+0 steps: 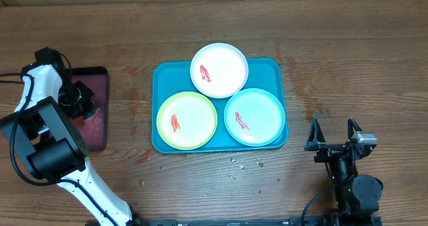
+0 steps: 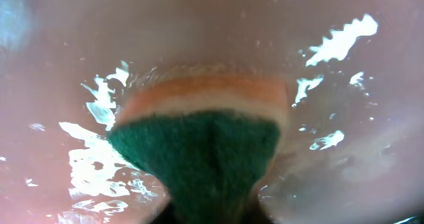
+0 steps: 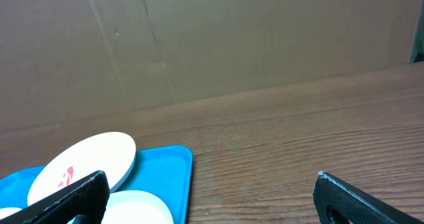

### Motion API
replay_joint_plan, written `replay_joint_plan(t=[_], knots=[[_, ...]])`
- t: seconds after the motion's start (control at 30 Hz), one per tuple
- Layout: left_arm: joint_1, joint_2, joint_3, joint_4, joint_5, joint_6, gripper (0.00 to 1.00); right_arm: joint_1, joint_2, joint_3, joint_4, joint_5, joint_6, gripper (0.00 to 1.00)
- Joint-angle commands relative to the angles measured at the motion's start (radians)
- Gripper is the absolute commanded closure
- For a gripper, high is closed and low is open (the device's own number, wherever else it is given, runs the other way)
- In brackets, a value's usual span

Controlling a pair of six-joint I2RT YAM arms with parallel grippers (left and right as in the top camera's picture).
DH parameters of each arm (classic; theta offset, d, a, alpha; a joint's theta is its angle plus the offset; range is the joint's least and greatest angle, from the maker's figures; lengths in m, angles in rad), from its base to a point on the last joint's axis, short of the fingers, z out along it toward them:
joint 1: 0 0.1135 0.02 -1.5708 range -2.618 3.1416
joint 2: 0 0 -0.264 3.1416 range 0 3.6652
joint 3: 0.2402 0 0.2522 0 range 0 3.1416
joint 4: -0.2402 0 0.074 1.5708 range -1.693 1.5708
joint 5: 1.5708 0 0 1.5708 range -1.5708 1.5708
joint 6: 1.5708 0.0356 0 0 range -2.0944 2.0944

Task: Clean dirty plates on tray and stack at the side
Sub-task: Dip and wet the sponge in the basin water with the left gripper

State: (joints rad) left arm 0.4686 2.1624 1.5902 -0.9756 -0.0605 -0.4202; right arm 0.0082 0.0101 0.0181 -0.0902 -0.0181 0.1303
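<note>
Three plates sit on the turquoise tray [image 1: 168,75]: a white plate [image 1: 219,69] at the back, overhanging the rim, a yellow-green plate [image 1: 186,120] at front left and a mint-blue plate [image 1: 255,116] at front right. Each has a red smear. My left gripper [image 1: 81,97] is down in the dark-red tray [image 1: 97,79], shut on a sponge [image 2: 205,144] with a green scrub face and orange layer. My right gripper [image 1: 332,134] is open and empty, right of the turquoise tray. The right wrist view shows the white plate [image 3: 83,164] and the tray's corner [image 3: 179,168].
The dark-red tray holds wet, glistening liquid [image 2: 86,164]. Small crumbs [image 1: 244,164] lie on the wooden table in front of the turquoise tray. A brown cardboard wall [image 3: 212,45] stands behind the table.
</note>
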Motion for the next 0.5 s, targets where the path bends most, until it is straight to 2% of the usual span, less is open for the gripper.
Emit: replay_joint_plan(t=[0.0, 0.2, 0.47], knots=[[-0.002, 0.019, 0.000, 0.003, -0.004, -0.005, 0.96, 0.006, -0.007, -0.010, 0.006, 0.010, 0.000, 0.00], [0.004, 0.015, 0.090, -0.073, -0.048, -0.006, 0.96, 0.006, -0.007, -0.010, 0.006, 0.010, 0.000, 0.00], [0.003, 0.014, 0.457, -0.375, -0.036, -0.006, 0.96, 0.006, -0.007, -0.010, 0.006, 0.010, 0.000, 0.00]])
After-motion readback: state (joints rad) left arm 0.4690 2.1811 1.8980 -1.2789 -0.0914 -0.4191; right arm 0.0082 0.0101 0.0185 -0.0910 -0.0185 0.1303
